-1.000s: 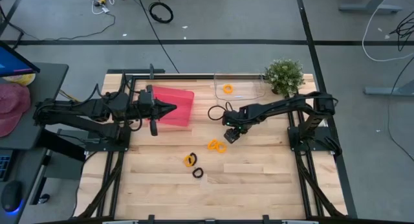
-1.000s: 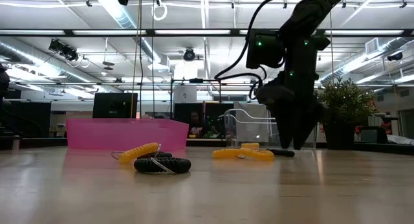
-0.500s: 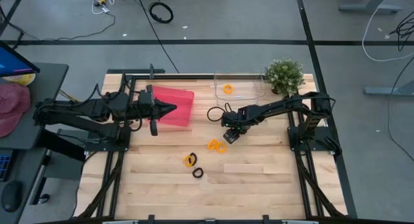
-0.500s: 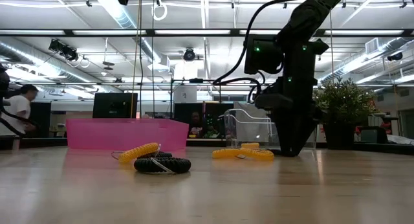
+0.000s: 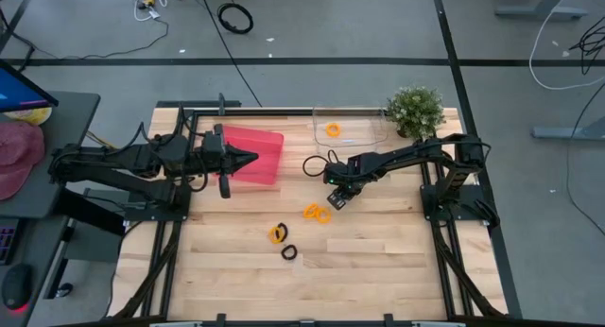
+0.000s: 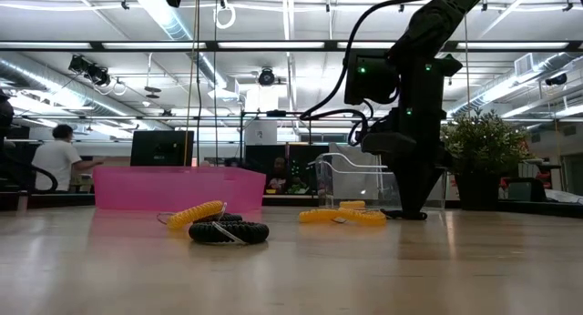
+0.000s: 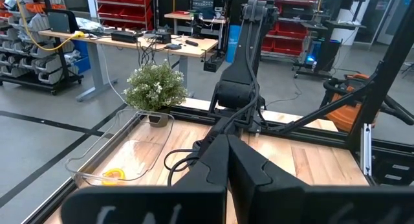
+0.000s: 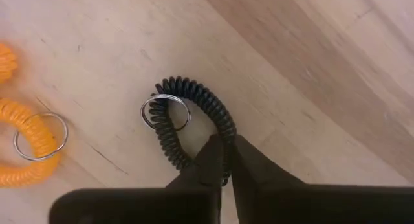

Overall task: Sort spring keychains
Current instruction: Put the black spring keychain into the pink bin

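Right jaws [image 8: 225, 160], wide apart a second ago, now clamped on black spring keychain [image 8: 187, 123], counter centre, 2 o'clock of orange pair [image 5: 317, 213]. Grasp looks made; lift next. Left jaws [image 5: 248, 159] together, parked over pink bin [image 5: 265, 138].

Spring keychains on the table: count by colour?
orange coiled-cord spring keychains: 4, one in the clear plastic tray
black coiled-cord spring keychains: 3 visible, one pinched by the right gripper
Total: 7
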### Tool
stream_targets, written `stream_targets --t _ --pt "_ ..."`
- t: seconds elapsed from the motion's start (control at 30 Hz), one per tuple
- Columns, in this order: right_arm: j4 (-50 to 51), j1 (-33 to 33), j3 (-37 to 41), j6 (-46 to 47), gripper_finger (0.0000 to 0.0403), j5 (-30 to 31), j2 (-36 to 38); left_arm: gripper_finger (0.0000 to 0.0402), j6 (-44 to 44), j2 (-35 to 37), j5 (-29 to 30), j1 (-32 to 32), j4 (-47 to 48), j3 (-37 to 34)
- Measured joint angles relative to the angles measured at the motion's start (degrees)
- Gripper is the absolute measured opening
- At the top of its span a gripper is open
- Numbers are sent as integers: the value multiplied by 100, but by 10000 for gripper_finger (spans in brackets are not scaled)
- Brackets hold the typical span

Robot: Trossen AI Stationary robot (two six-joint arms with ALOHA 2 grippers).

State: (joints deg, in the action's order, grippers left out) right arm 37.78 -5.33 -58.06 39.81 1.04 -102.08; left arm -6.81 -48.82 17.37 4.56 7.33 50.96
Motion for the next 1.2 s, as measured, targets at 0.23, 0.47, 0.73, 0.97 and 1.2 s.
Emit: stream_targets --t 0.23,0.47,0.73,0.97,1.2 --pt "19 3 -2 -126 5 -55 2 5 -2 0 0 0 0 0" --pt "97 16 11 -148 1 -282 195 5 -4 0 0 1 2 0" --pt "103 9 11 -153 0 -352 766 5 -4 0 0 2 4 0" --pt "94 9 9 -127 0 -361 1583 5 -4 0 0 0 2 0" --pt "-254 9 9 -11 0 -144 2546 5 -4 0 0 0 -4 0"
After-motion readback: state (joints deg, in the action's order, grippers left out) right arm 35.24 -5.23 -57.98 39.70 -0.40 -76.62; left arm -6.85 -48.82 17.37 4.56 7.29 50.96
